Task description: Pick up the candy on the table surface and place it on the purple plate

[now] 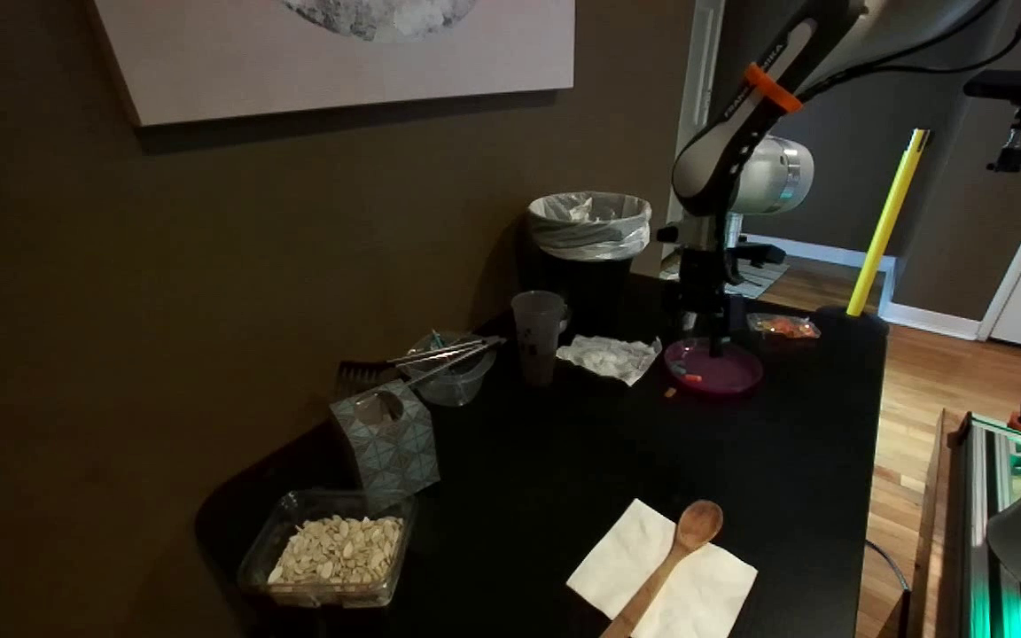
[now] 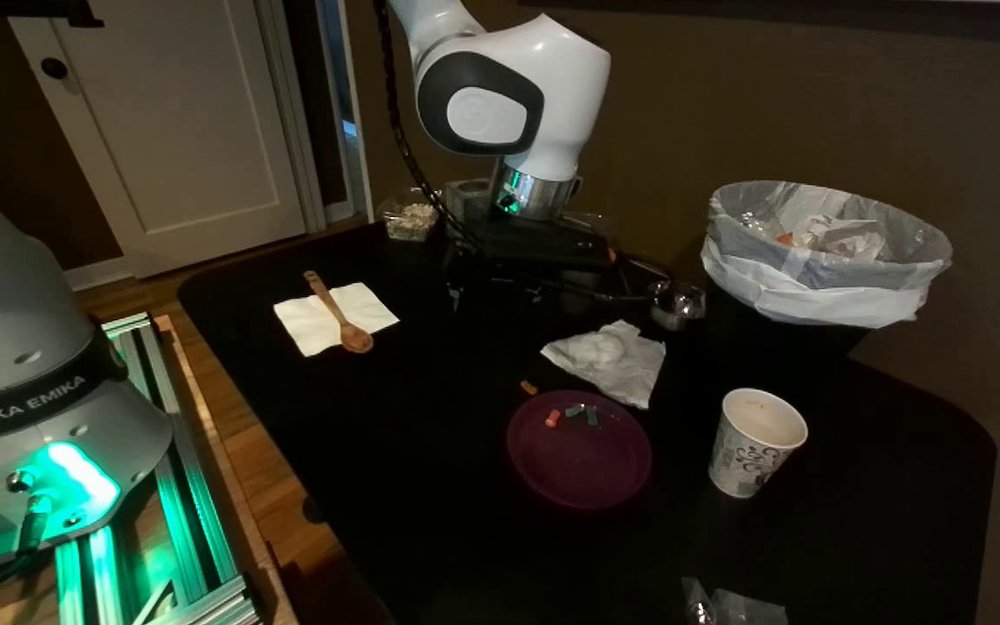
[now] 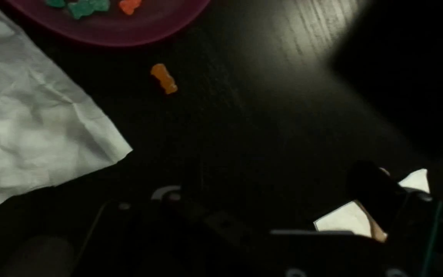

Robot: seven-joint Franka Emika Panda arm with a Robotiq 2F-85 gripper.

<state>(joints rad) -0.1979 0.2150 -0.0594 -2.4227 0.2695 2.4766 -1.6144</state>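
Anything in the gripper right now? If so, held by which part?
Nothing held: the gripper is open, and the orange candy lies apart from it, beside the purple plate.

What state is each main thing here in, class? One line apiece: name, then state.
Hand: open, apparently empty.
Purple plate: face up, holding green candies and a reddish candy.
Orange candy: lying on the table, off the plate.
Paper cup: upright, uncovered.
Wooden spoon: lying across a napkin.
White paper: crumpled, on the table.
Bin: open, lined with a bag.
Clear box: holding pale flakes.
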